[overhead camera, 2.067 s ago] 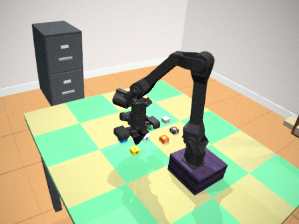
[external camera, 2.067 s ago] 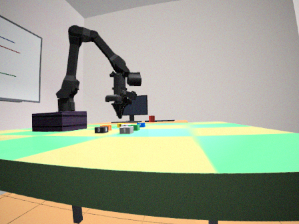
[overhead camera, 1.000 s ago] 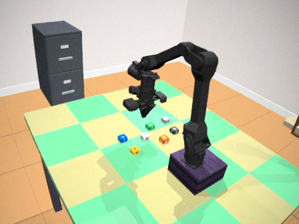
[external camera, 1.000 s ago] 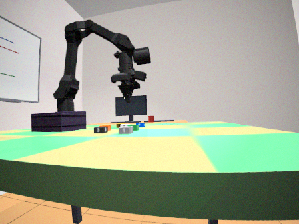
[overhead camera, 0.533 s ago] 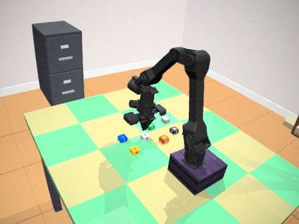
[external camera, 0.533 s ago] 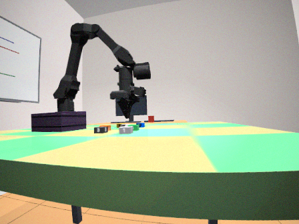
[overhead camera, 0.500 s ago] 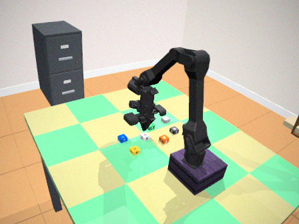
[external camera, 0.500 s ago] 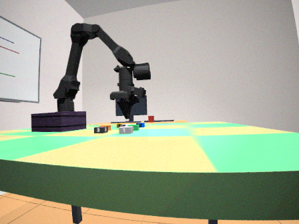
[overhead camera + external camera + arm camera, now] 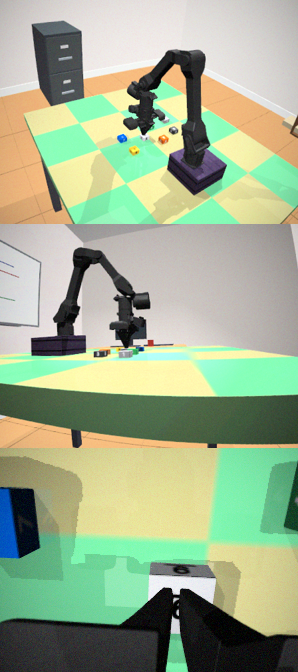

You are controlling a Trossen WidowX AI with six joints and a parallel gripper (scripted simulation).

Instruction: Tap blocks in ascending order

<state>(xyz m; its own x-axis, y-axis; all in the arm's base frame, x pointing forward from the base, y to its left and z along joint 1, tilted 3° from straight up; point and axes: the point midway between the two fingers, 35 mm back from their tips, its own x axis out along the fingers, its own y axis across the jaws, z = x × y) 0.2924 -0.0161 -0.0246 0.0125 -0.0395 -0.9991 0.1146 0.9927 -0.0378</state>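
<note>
My gripper (image 9: 144, 133) (image 9: 126, 347) (image 9: 174, 596) is shut with nothing between its tips, pointing down at or just above the white block (image 9: 146, 137) (image 9: 157, 587); contact cannot be told. That block's barred digit looks like an upside-down 9, partly hidden by the fingers. The blue block (image 9: 122, 138) (image 9: 142, 349) (image 9: 9, 523) shows a 7. The yellow block (image 9: 134, 151) (image 9: 118, 349) is nearby. The light grey block (image 9: 165, 120) (image 9: 125, 354) shows a 1, the black block (image 9: 173, 130) (image 9: 100, 354) a 3. Digits on the orange block (image 9: 163, 139) and green block (image 9: 152, 127) (image 9: 135, 351) (image 9: 293, 513) are unclear.
The arm's purple base box (image 9: 196, 175) (image 9: 58, 346) stands on the checkered table (image 9: 76, 170) (image 9: 159, 371). The orange and green blocks are the close neighbours of the white block. A dark filing cabinet (image 9: 63, 63) stands on the floor beyond the table.
</note>
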